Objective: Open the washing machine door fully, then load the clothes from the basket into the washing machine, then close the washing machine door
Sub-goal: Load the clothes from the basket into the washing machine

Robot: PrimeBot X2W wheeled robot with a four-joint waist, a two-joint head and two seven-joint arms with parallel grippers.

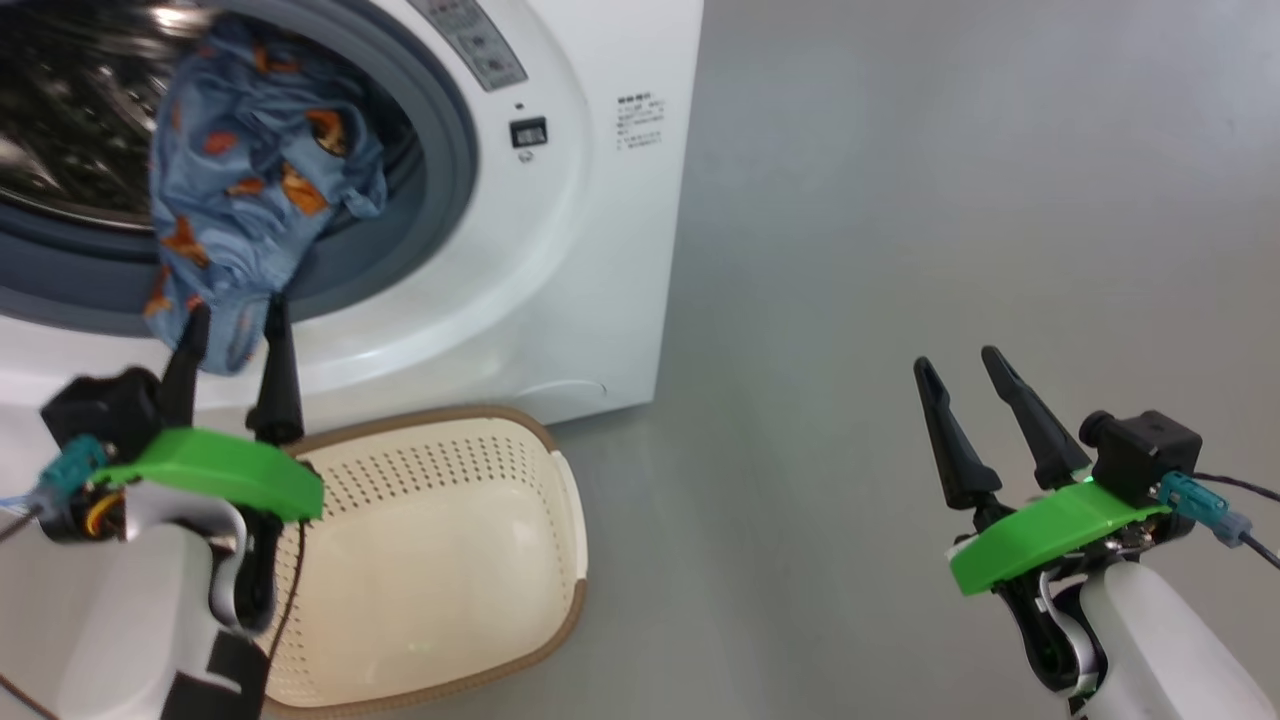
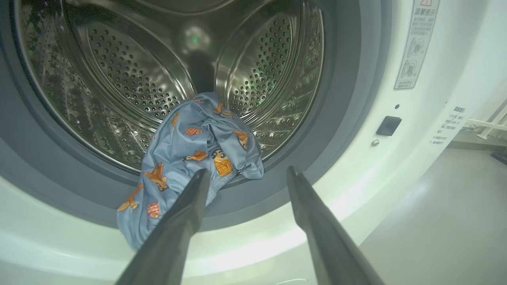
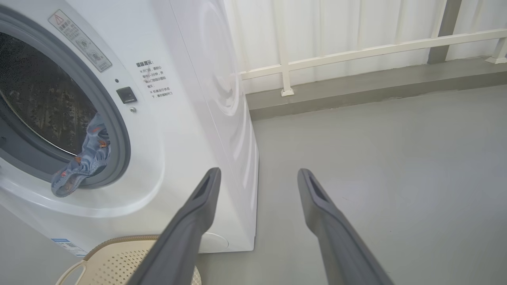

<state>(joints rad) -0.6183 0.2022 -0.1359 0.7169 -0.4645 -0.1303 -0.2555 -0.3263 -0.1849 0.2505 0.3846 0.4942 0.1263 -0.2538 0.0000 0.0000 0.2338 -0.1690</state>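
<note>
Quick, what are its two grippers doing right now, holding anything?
Left gripper: open, holding nothing, close to the blue garment draped over the washing machine opening.
Right gripper: open, holding nothing.

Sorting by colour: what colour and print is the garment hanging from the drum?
Blue garment with orange cartoon figures; clearest in left wrist view.

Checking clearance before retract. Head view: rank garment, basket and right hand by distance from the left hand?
1. Garment: at the left hand's fingertips, hanging out of the drum.
2. Basket: just below and to its right, on the floor.
3. Right hand: far right, over bare floor.
</note>
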